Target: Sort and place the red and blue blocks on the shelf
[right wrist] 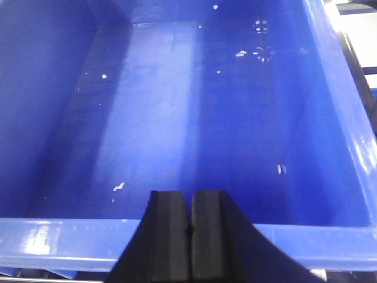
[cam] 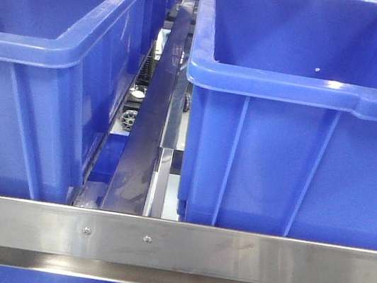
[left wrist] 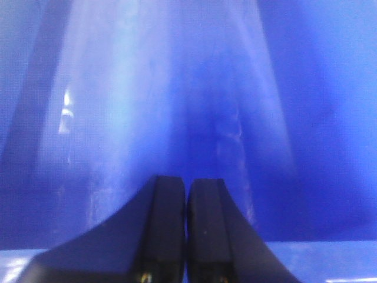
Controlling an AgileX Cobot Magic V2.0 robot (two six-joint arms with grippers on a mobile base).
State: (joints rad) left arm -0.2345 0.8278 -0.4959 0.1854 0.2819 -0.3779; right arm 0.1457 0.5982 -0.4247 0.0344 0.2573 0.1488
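Front view shows the shelf (cam: 172,246) with its flat shiny rail across the bottom, two small screws in it. Two big blue bins sit on the shelf side by side: the left bin (cam: 48,76) and the right bin (cam: 298,130). Between them runs a dark bar (cam: 150,121), with small white rollers (cam: 136,94) just beside it. More blue shows under the rail. No arm shows in this view.

Left wrist view looks down into a blue bin (left wrist: 188,88). The left hand (left wrist: 187,230) points at the bin's inside, and its two black fingers (left wrist: 168,224) are pressed together with nothing between them.

Right wrist view looks into another blue bin (right wrist: 194,118) with small white specks (right wrist: 259,50) on its floor. The right hand (right wrist: 188,236) hangs just over the near rim of the bin, tilted toward the inside. Its two black fingers (right wrist: 171,230) are pressed together too, holding nothing.

I cannot see the red block or the blue block in any view.
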